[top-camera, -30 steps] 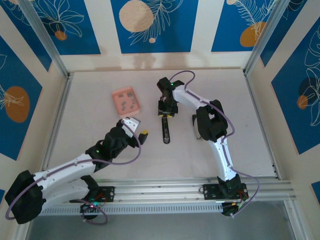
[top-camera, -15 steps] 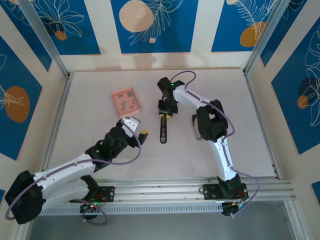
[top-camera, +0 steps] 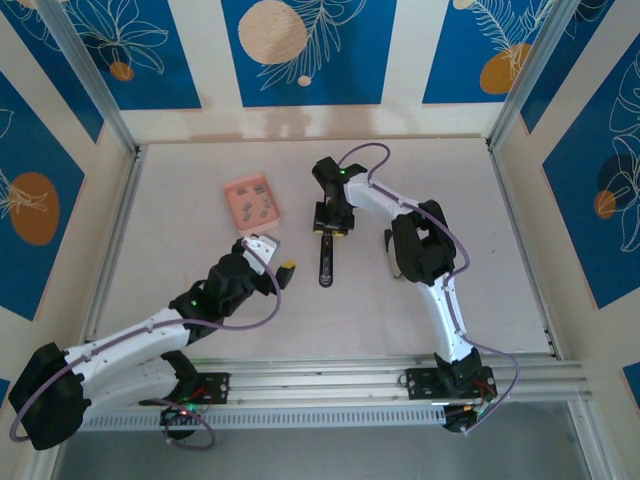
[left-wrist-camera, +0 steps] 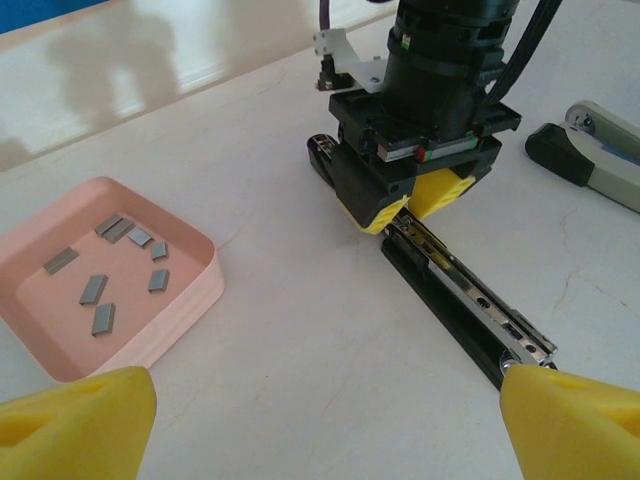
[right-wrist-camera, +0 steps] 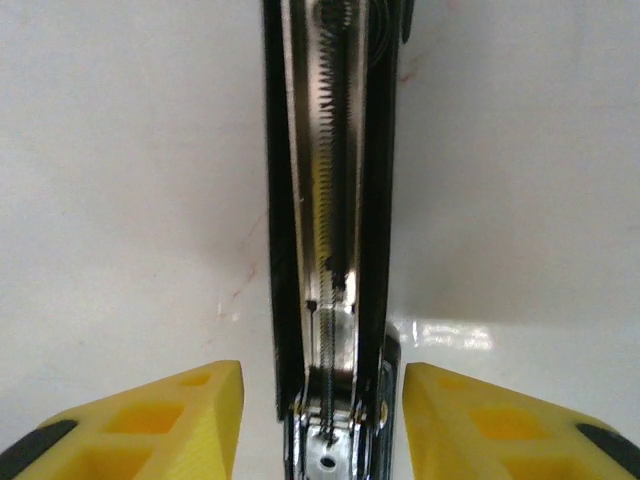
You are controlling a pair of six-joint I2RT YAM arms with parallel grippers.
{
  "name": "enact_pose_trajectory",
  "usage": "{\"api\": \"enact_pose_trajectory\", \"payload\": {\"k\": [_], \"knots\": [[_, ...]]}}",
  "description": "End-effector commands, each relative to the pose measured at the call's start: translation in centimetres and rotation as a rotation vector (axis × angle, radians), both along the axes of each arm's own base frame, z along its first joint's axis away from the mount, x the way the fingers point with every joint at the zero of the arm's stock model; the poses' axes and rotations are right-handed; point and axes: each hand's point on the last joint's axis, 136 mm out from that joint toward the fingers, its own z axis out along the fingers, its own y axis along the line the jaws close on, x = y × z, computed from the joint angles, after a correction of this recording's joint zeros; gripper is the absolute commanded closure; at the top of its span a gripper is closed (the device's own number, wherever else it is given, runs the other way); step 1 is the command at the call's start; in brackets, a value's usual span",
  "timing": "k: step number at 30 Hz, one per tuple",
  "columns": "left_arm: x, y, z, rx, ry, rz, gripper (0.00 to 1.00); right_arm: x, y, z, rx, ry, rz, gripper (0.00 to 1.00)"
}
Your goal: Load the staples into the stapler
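From above, the left arm reaches from its base at the near left diagonally toward the middle of the table. The left gripper hangs released, just near of the box and left of the stapler. The right arm rises from its near-right base, bends at the elbow and folds back leftward. Its wrist tips down, so the right gripper sits over the stapler's middle. The stapler lies flat near the table's centre, running roughly near to far, well apart from the pink box to its left.

In the left wrist view, the left gripper's yellow fingertips stand wide apart at the bottom corners, with nothing between them. The open box lies flat on the left and holds several grey staples, scattered loose on its floor. The right gripper points straight down, its fingers straddling the middle of the stapler, whose silvery channel faces up. A grey bar with a black end lies at the right edge.

In the right wrist view, the stapler runs up the middle, its spring showing in the open channel. The right gripper's fingers flank its middle with a gap on each side, loosened and not gripping it.
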Motion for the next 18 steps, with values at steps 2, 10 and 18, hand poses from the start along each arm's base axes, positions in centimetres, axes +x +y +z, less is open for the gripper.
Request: {"api": "enact_pose_trajectory", "payload": {"k": [2,10,18], "knots": [[0.1,-0.4,1.4,-0.007,-0.020,-0.028,0.11,0.4,0.1,5.3,0.026,-0.140,0.026,0.51],[1.2,-4.0,1.7,-0.022,0.012,-0.128,0.14,-2.0,-5.1,8.4,0.009,-0.212,0.015,0.42],[2.9,-8.8,1.2,-0.049,0.047,-0.222,0.15,-6.7,-16.0,6.3,-0.082,-0.162,-0.164,0.40]]}}
